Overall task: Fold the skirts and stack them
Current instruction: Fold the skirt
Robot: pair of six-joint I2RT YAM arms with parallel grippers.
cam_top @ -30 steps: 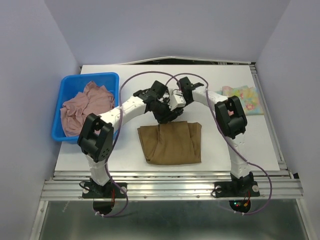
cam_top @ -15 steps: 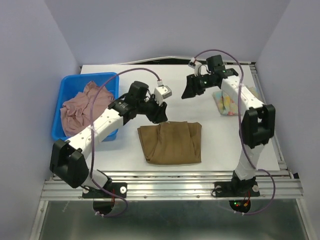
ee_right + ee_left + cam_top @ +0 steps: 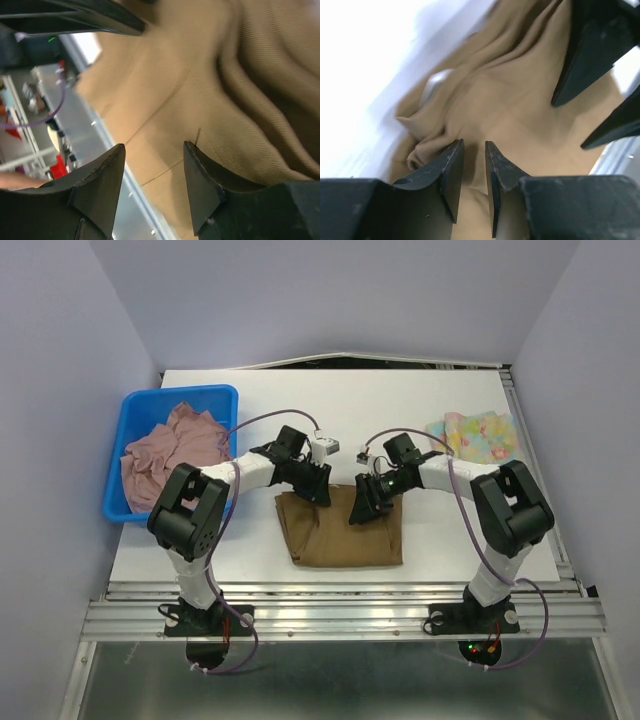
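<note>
Both arms crowd the middle: left tool (image 3: 318, 485) and right tool (image 3: 362, 508) sit close together over the brown skirt's (image 3: 345, 540) far edge, with little gap between them. The blue bin (image 3: 180, 393) blocks the left, leaving a narrow strip of bench (image 3: 330, 400) beside it. Far middle is wide open. The floral skirt (image 3: 482, 435) takes the far right corner; near right lies bare.

Blue bin (image 3: 180, 393) on white table (image 3: 300, 410)
</note>
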